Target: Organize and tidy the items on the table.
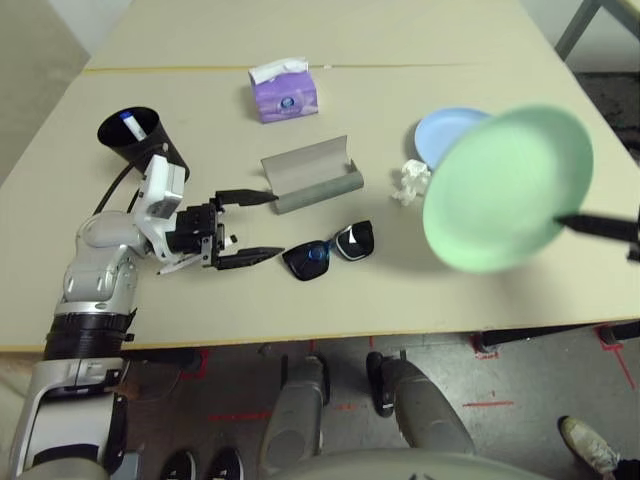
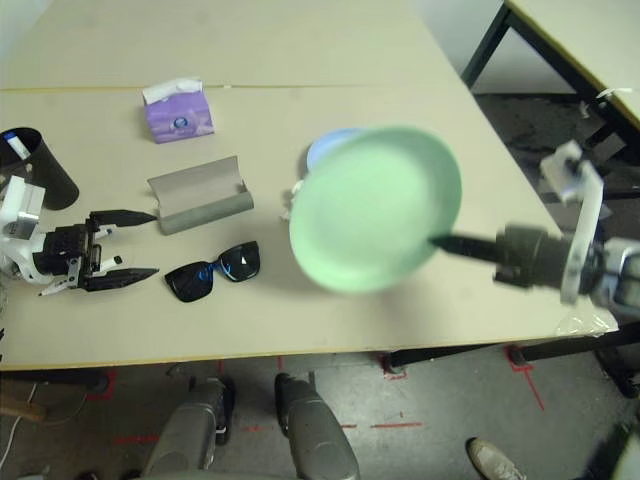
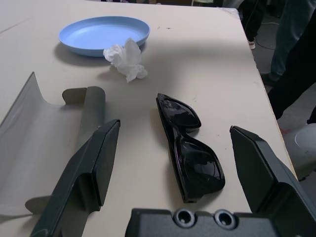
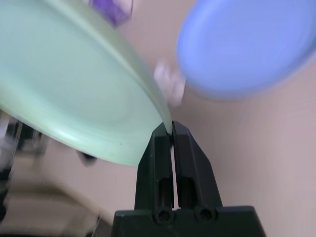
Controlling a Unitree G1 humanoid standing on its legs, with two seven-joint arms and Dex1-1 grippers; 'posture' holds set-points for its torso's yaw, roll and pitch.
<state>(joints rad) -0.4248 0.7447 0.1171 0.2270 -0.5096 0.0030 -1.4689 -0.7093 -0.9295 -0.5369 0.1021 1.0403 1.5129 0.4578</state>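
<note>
because the right gripper [image 4: 172,129] is pinched on only the rim of the round light-green plastic plate [image 2: 375,207], held tilted in the air, the plate could pivot or slip out, in my judgement. below and beyond that gripper lie the round light-blue plate [image 3: 103,34] and a crumpled white tissue [image 3: 125,59] on the pale beige bench [image 1: 400,290]; a careless descent would trap the tissue. the left gripper [image 1: 247,226] rests with jaws apart and empty, black sunglasses [image 3: 190,150] just ahead, an open grey oblong glasses case [image 1: 311,174] beside its far finger.

Beige table [image 1: 330,290] bears sunglasses [image 1: 330,250], case [image 1: 312,174], blue plate [image 3: 103,34], tissue [image 3: 125,58].
</note>
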